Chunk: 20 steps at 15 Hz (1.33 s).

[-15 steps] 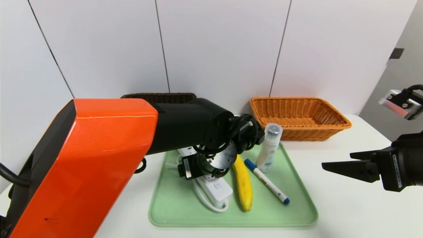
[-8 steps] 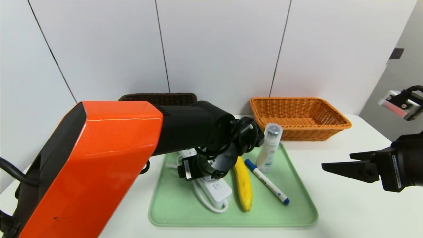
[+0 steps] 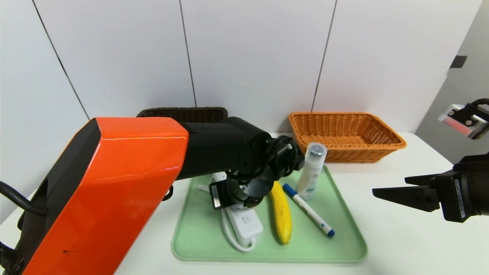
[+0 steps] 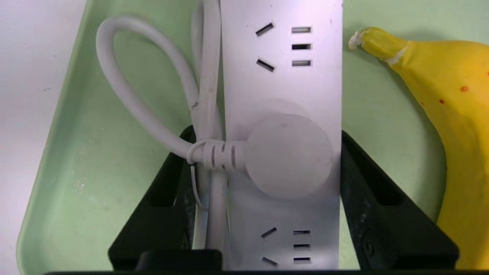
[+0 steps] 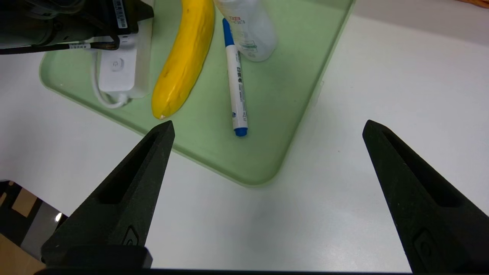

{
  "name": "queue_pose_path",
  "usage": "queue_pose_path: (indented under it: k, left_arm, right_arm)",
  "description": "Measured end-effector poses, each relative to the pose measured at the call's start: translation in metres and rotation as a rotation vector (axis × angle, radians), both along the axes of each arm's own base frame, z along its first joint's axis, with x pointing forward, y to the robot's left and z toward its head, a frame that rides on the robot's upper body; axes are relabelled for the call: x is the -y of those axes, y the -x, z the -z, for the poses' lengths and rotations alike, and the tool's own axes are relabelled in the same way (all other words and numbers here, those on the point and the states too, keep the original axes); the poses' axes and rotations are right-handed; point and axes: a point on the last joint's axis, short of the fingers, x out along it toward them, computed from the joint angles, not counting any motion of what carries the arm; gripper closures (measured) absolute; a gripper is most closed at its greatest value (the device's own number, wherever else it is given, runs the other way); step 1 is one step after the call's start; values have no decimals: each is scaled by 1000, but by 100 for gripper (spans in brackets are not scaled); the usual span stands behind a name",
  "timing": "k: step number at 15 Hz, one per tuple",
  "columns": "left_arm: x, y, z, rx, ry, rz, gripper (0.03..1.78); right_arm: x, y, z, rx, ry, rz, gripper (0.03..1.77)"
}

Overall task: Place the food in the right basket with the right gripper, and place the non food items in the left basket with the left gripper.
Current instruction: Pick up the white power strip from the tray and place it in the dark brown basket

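Left gripper (image 4: pixel 263 160) is down on the pale green plastic tray (image 3: pixel 344 214), both black fingers (image 4: pixel 366 183) closing in on the long sides of the white rectangular power strip (image 3: pixel 244 223), straddling it with its looped white cord (image 4: pixel 126 88) near the tray's left edge. Curved yellow banana (image 3: pixel 282 214) lies just beside the strip mid-tray, red-speckled skin, then the white marker pen with blue cap (image 3: pixel 311 214) and the upright small white bottle with clear cap (image 3: pixel 311 172) toward the tray's far right. Right gripper (image 5: pixel 267 130) hangs spread wide and empty off the tray's right edge; orange-tan woven wicker basket (image 3: pixel 345 135) and dark brown woven wicker basket (image 3: pixel 183 112) sit along the white desk's (image 3: pixel 401 244) far edge.
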Motion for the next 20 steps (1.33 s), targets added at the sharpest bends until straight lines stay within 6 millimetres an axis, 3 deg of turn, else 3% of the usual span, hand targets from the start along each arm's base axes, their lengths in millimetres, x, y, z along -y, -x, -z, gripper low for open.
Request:
queue_pose_path:
  k: [7,20]
  left_arm:
    - [-3,3,-4,-8,-8,2,81]
    - [-16,16,-30,-10,-9,8,95]
  right_arm:
    - [0,0,0,2,-1,1,10]
    - [0,1,1,-4,-1,0,10]
